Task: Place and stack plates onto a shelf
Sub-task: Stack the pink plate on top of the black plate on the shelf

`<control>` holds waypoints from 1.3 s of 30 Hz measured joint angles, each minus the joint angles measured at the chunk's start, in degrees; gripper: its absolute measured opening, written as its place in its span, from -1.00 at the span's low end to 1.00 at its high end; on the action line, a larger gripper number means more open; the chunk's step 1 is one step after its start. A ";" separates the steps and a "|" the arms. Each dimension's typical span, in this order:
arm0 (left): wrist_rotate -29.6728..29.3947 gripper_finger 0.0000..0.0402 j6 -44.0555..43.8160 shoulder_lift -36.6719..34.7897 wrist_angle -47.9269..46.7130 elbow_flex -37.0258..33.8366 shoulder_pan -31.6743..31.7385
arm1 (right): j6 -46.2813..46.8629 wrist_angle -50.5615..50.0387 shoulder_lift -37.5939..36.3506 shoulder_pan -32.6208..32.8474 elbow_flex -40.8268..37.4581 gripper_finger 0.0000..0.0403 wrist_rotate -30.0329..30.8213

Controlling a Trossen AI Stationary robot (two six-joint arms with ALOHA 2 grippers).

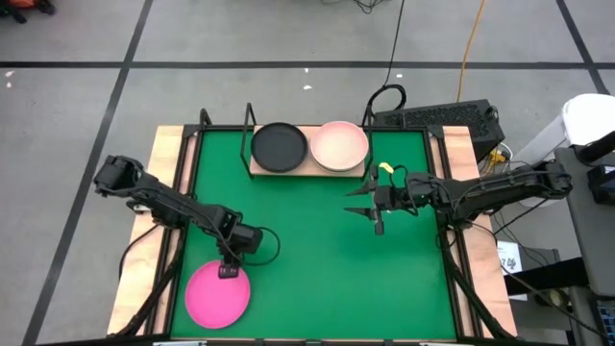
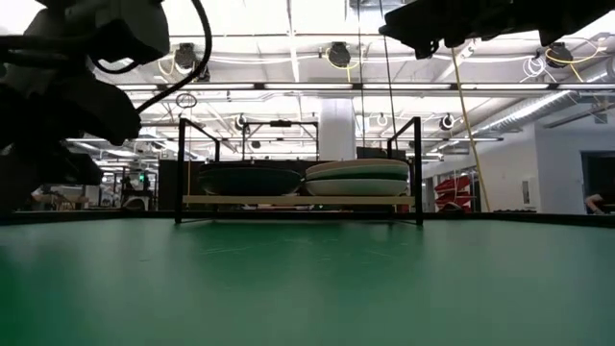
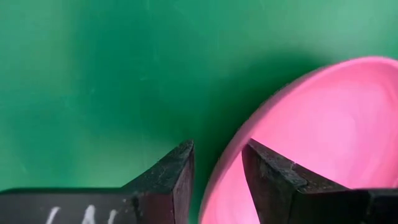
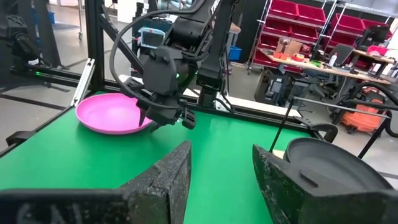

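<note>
1. R gripper (image 4: 214, 180) fingers apart in foreground, over green mat (image 4: 230, 146);
2. L gripper (image 4: 166, 118) farther off, at rim of hot pink plate (image 4: 106, 113);
3. Dark plate (image 4: 336, 165) beside R finger; red bins (image 4: 298, 25) in room behind.

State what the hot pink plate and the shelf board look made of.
Hot pink plate: probably plastic or melamine, with a smooth, evenly coloured surface and soft sheen. Shelf board: light wood, pale tan and matt, carried on thin black wire supports.
</note>
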 joint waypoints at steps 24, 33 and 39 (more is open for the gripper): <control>-3.35 -0.95 6.34 -7.31 0.17 8.61 16.20 | -0.50 1.59 0.00 -0.02 0.02 -0.25 -0.02; -15.39 -0.95 20.01 -9.45 -4.81 24.80 36.47 | -1.79 2.36 -1.36 -0.02 0.04 -0.25 -0.02; -16.96 -0.95 25.68 -6.18 -4.54 32.82 50.78 | -1.97 2.04 -2.82 -0.02 0.04 -0.25 -0.02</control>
